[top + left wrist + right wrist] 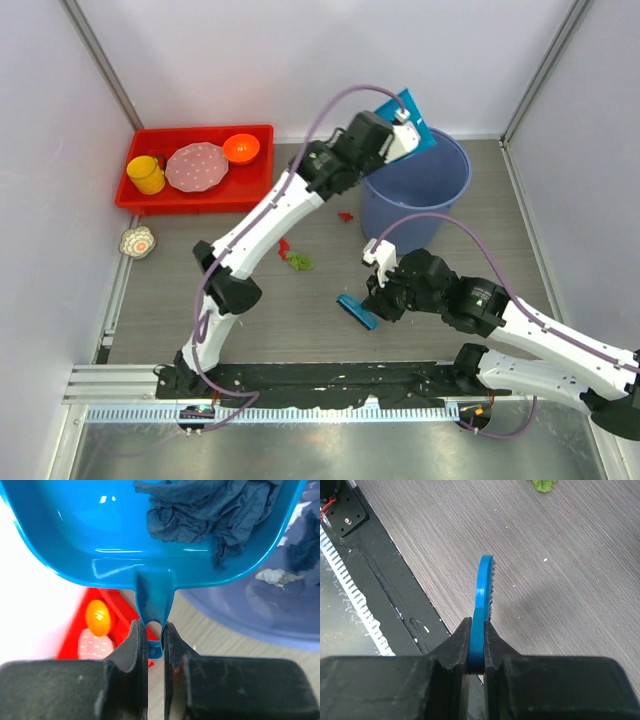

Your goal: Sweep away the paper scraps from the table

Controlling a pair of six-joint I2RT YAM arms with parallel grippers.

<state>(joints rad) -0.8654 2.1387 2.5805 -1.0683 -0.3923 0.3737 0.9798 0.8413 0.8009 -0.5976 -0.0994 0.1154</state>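
Right gripper point(476, 630) clamped shut on hand brush point(482, 587), near edge of table point(170, 300) | green and red paper scraps point(299, 262) loose mid-table | left gripper point(155, 630) pinching dustpan point(75, 540) handle over blue bin point(420, 195); tip steeper, slowly, so dark-blue wads point(200, 510) slide inside.

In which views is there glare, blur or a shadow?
Left wrist: white glare spots on the dustpan, and the red tray behind it is blurred. Right wrist: the table grain is sharp; the brush casts a soft shadow on it. Top external: the toothed strip at the near edge looks overexposed.
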